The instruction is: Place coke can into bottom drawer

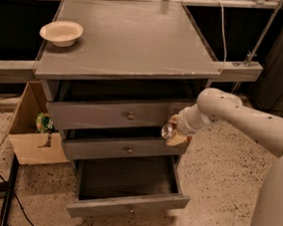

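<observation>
Holding the coke can (167, 132) firmly, the hand (175, 134) hangs above the open bottom drawer (125, 178), at its right side; next it probably must lower inside and let go.

Coke can (167, 131) in hand (174, 136) above open bottom drawer (127, 209).

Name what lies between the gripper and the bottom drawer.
Camera view: only the grey front of the middle drawer lies between the gripper and the open bottom drawer.
</observation>
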Tool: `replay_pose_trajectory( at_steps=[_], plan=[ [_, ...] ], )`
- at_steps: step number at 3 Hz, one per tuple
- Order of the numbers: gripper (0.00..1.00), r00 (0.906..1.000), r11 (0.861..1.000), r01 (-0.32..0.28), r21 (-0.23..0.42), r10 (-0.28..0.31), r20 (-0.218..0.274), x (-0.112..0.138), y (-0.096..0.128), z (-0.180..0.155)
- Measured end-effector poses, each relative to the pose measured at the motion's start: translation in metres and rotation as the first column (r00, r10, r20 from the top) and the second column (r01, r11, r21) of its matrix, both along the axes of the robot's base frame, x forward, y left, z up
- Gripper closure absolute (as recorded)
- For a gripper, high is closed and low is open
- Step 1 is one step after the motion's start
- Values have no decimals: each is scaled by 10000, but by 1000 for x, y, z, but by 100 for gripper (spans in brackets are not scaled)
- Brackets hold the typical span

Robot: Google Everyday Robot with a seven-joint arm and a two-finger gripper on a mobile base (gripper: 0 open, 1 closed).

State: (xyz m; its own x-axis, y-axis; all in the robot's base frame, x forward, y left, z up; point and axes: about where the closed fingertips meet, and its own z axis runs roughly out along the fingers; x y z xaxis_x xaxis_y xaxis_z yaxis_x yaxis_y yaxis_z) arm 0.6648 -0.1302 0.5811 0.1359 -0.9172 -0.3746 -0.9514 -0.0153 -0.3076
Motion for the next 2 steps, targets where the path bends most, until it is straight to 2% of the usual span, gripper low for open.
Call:
replay_pose_trajectory(
  at_steps=[2],
  plan=[
    [100, 9994, 9994, 346, -26, -345, 41, 5, -12, -39]
  ],
)
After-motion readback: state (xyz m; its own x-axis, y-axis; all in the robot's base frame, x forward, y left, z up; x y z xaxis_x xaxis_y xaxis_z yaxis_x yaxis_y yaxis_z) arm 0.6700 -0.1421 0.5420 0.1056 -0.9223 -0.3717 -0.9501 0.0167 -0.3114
